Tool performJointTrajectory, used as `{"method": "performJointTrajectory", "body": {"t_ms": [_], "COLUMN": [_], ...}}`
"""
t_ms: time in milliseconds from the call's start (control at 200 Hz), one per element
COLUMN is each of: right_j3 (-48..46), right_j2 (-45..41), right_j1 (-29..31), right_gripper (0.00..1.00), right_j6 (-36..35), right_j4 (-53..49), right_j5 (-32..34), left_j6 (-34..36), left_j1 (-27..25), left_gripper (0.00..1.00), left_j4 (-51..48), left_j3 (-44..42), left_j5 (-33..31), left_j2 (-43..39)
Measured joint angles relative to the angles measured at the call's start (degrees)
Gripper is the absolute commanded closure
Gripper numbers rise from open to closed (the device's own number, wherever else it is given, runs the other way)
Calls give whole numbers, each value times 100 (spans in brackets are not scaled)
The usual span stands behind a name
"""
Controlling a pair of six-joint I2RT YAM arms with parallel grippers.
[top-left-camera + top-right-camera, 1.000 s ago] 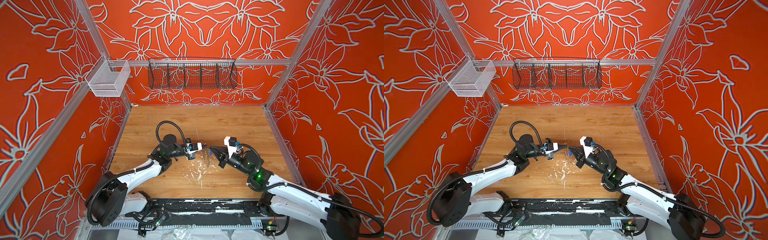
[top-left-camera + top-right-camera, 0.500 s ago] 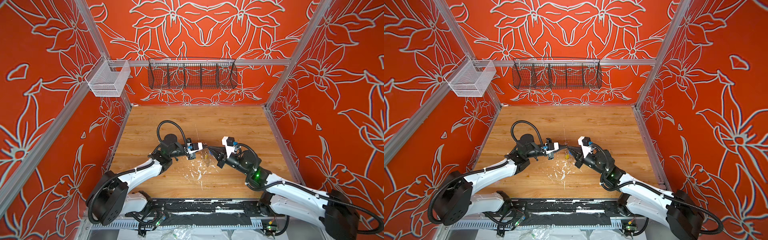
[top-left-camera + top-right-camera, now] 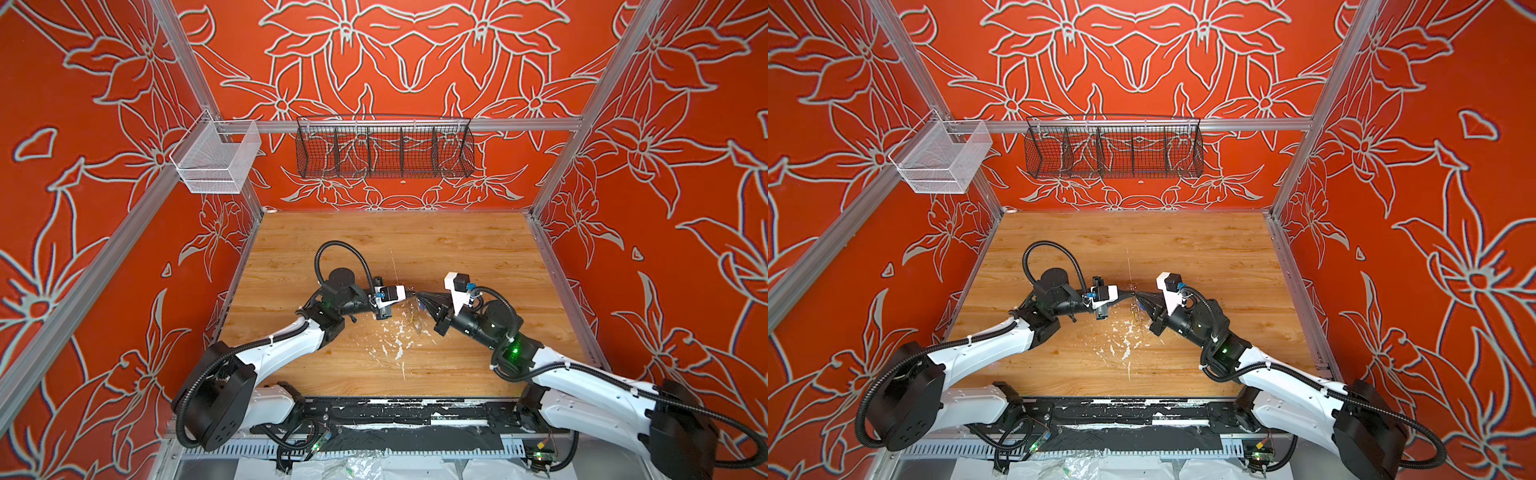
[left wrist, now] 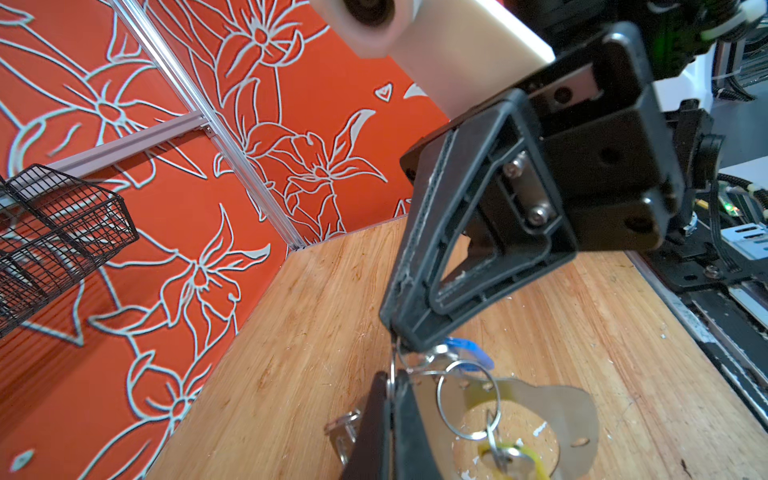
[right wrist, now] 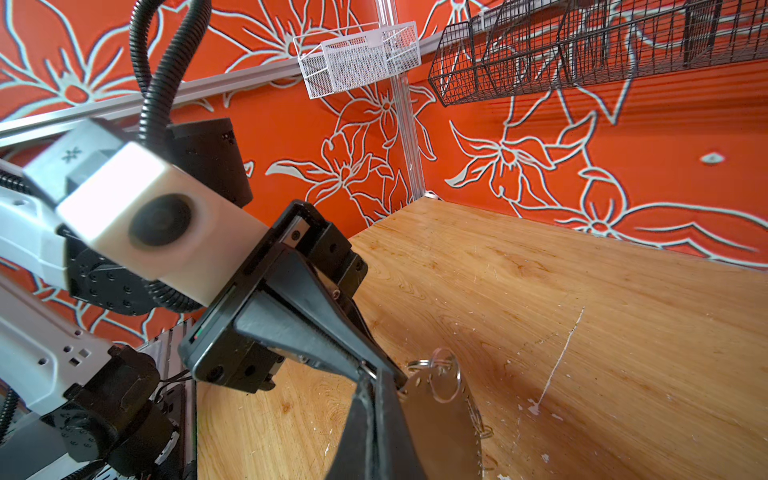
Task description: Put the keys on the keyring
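Above the table (image 3: 457, 249) centre, left gripper (image 4: 390, 409) and right gripper (image 4: 405, 338) meet tip to tip, both clenched on the dangling keyring (image 4: 573, 415) — yellow-tag key (image 4: 509, 457) looks hung, blue-tag key (image 4: 467, 349) sits by the right tips. Likely next: thread it on — small, steady twist.

The keyring (image 4: 555, 409) hangs over the table (image 3: 457, 249), left gripper (image 3: 410, 293) on its left, right gripper (image 3: 419, 295) on its right, keys (image 4: 508, 457) against it.

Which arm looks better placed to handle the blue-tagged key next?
Likely the right: the right gripper, shut, sits beside the blue tag; the left gripper pinches a wire loop farther from it.
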Motion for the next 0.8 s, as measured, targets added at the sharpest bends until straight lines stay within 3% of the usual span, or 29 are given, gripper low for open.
{"method": "performJointTrajectory", "body": {"t_ms": [801], "right_j3": [-2], "right_j2": [13], "right_j1": [35], "right_gripper": [100], "right_j6": [2], "right_j4": [31], "right_j5": [363], "left_j6": [42], "left_j1": [-4], "left_gripper": [100], "left_j4": [-59], "left_j3": [0], "left_j5": [-105], "left_j2": [0]}}
